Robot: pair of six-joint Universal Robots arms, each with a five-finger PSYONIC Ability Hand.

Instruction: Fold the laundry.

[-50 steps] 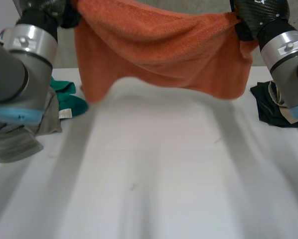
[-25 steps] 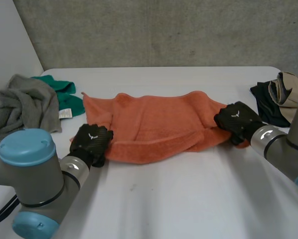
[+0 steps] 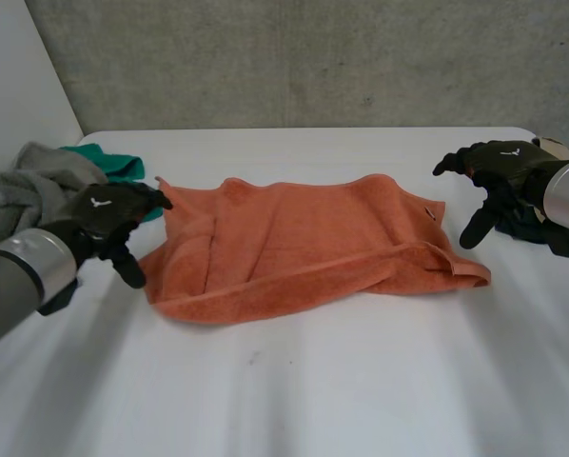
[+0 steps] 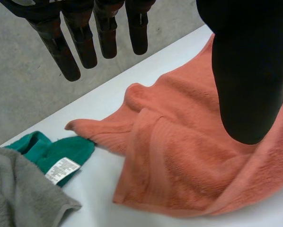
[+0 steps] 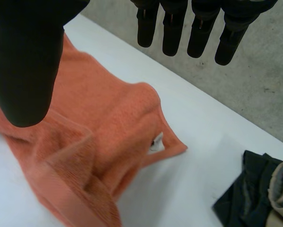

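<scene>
No legible text, label [image 4: 61, 170] on green cloth [image 4: 39, 147] unreadable, orange towel [image 5: 103, 118] tag [image 5: 156, 142] likewise.

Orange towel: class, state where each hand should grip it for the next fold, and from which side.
Grip the orange towel at its near-left corner and its bunched near-right edge. The left hand likely comes from its own side, the right hand from the other, by the label.

A white table [image 3: 304, 400] sits before a grey concrete wall [image 3: 313, 57], with a white wall [image 3: 9, 76] adjoining.
</scene>
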